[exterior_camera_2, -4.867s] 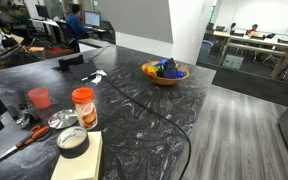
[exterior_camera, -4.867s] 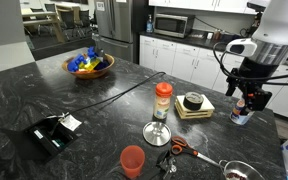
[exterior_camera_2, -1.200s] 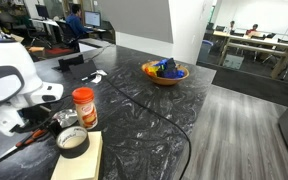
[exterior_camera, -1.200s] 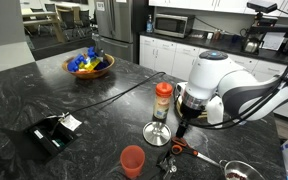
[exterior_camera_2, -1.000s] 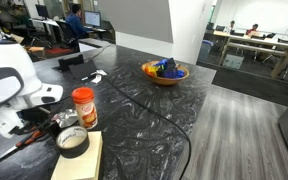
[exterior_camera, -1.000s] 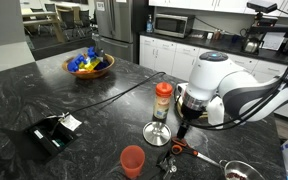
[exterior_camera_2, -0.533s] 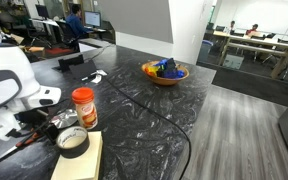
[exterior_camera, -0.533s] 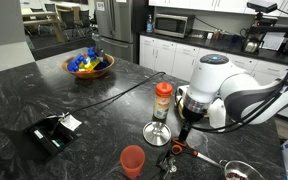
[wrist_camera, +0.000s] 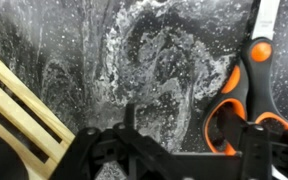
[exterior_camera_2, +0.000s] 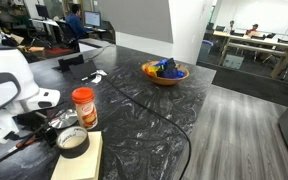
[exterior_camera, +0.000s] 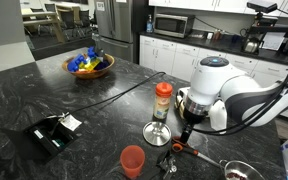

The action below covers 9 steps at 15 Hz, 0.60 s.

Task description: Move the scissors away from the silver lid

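Note:
The scissors [exterior_camera: 180, 148], with orange-red handles, lie on the black marble counter just right of the silver lid [exterior_camera: 156, 131]. In the wrist view the scissors [wrist_camera: 240, 92] lie at the right, with the blades pointing up. My gripper [exterior_camera: 184, 136] hangs low right over the scissors, and the arm partly hides them. Its fingers [wrist_camera: 189, 140] are spread open and empty. The right finger overlaps a handle loop. In an exterior view the gripper [exterior_camera_2: 29, 126] is beside the lid [exterior_camera_2: 60, 120], with the scissors [exterior_camera_2: 26, 141] below it.
A red cup [exterior_camera: 132, 160] and a dark clump [exterior_camera: 167, 163] sit in front of the lid. An orange-lidded jar [exterior_camera: 163, 100] stands behind it. A tape roll [exterior_camera_2: 72, 140] rests on a wooden block [wrist_camera: 14, 100]. A bowl-like thing lies at the counter's edge.
The arm came from the back of the counter down over the scissors. Over the last second it has crept slightly lower and closer; the scissors and lid have not moved.

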Each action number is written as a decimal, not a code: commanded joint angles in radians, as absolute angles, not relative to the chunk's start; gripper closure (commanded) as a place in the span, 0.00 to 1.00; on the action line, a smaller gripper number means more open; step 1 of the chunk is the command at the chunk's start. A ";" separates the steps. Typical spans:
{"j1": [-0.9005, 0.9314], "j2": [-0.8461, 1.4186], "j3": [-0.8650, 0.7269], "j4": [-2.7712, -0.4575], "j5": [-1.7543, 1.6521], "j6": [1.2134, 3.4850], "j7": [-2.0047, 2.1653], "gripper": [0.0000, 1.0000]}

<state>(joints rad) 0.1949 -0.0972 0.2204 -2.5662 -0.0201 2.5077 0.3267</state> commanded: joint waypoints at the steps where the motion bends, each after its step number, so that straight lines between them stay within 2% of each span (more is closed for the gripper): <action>1: 0.202 -0.090 0.228 -2.568 -0.008 2.522 0.326 0.33; 3: 0.206 -0.089 0.231 -2.567 -0.008 2.521 0.325 0.36; 6: 0.209 -0.088 0.231 -2.567 -0.001 2.519 0.319 0.29; 7: 0.209 -0.088 0.231 -2.568 0.001 2.519 0.316 0.32; 8: 0.210 -0.089 0.231 -2.568 0.002 2.521 0.316 0.57; 9: 0.210 -0.089 0.232 -2.570 0.002 2.529 0.316 0.58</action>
